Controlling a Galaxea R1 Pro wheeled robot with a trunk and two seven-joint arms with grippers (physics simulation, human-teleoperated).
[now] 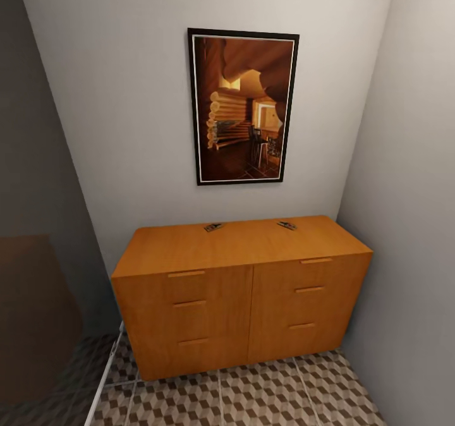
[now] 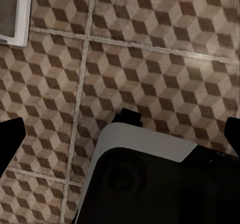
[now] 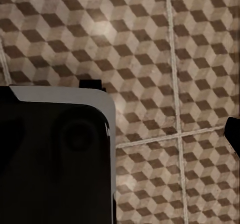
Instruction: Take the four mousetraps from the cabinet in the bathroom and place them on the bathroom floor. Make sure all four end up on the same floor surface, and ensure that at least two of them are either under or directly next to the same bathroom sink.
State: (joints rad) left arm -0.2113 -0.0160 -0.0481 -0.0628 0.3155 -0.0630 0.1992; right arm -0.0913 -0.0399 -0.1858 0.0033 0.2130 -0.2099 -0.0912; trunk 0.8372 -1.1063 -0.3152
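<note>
The orange-brown cabinet (image 1: 240,287) stands against the far wall in a narrow corner. On its flat top lie two small dark mousetraps, one left of centre (image 1: 214,227) and one toward the right (image 1: 287,225); the other two are out of view. The cube-patterned bathroom floor (image 1: 265,394) runs in front of it. My left gripper (image 2: 125,144) hangs over the floor (image 2: 150,59) above my own base, fingertips (image 2: 11,139) far apart, open and empty. Of my right gripper (image 3: 120,139), one fingertip (image 3: 233,134) sits at the picture's edge, so it is open over the floor (image 3: 150,44). The sink is out of view.
A framed picture (image 1: 243,107) hangs above the cabinet. A grey wall (image 1: 411,224) closes in on the right. To the left, a dark shadowed area sits behind a white rail (image 1: 104,382). My white and black base (image 2: 150,184) takes up much of both wrist views.
</note>
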